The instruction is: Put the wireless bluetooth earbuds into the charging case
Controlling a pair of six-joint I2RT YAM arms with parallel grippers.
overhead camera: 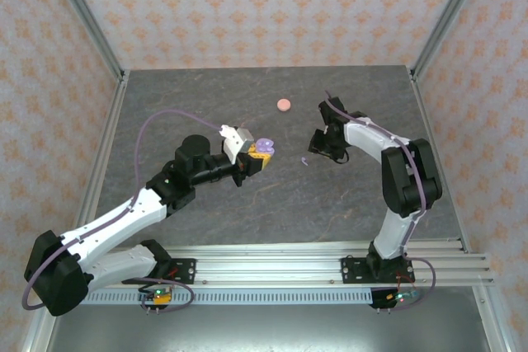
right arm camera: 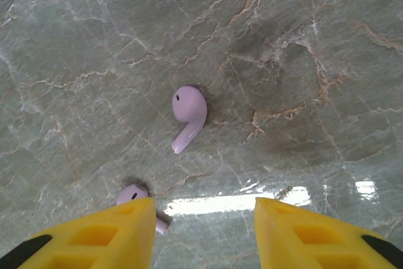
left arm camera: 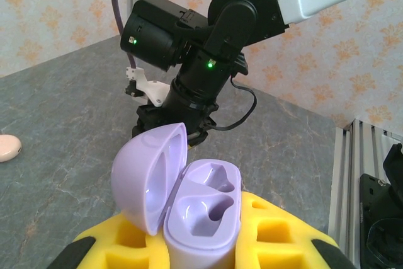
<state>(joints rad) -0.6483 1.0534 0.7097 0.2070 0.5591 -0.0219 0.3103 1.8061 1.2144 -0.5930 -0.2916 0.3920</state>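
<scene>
With left fingers [left arm camera: 283,234] pinching the open purple case [left arm camera: 204,212], I should center my spread right fingers [right arm camera: 101,237] over the middle earbud [right arm camera: 187,111].

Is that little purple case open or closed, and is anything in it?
Open and empty. The lilac charging case has its lid tipped back on its hinge, and both moulded sockets inside are bare.

Tabletop [overhead camera: 272,204]: grey marbled stone finish, pale veins, light glare [right arm camera: 220,204] reflected. Walls [overhead camera: 272,6]: three sides, peach paper, orange floral motif. Corner posts [overhead camera: 87,14]: aluminium profile.
</scene>
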